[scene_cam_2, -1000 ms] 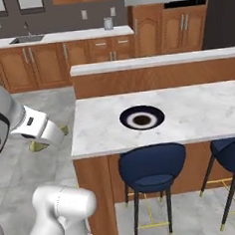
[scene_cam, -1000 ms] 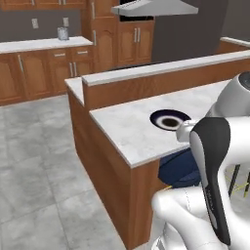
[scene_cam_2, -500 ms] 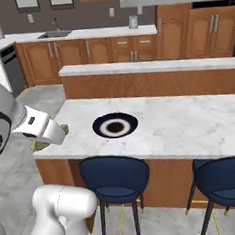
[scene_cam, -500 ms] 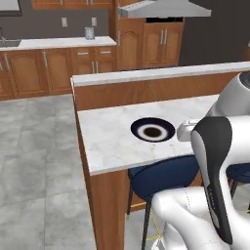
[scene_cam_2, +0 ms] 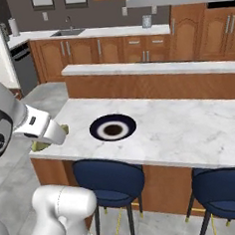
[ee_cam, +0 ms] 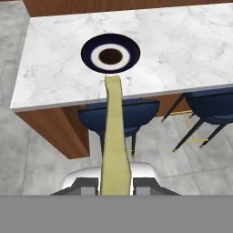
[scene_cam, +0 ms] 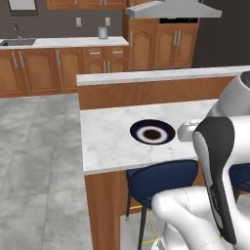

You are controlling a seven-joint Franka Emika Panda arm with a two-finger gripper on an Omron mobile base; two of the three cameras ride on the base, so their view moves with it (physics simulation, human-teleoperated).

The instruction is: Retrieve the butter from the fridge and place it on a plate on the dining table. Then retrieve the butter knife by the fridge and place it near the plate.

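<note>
The butter (ee_cam: 113,136) is held between the fingers (ee_cam: 115,183), which are closed narrowly on its near end; the stick projects straight ahead of them, and its far tip is seen just short of the plate (ee_cam: 110,53) in the hand view. In the right base view the butter (scene_cam_2: 64,128) shows as a small tan tip past the hand, by the near left corner of the dining table (scene_cam_2: 200,128).

The plate is located ahead of the fingers, lying flat on the marble surface (scene_cam: 105,136) and well apart from every edge except the near one. A blue stool (ee_cam: 119,118) stands below the fingers, tucked under the near edge.

Handling judgement: the butter is taken to be light and fairly soft (its outline appears slightly bowed in the hand view, though this may be lens distortion). A grip at one end leaves a long unsupported length, so droop or pivoting is to be expected if the stick is swung quickly. A hold nearer the middle would be steadier; with the present hold, firm but not crushing pressure is advised.

The stick is to be lowered flat over the plate's centre before release, since its slim shape could roll or slide off the rim.
</note>
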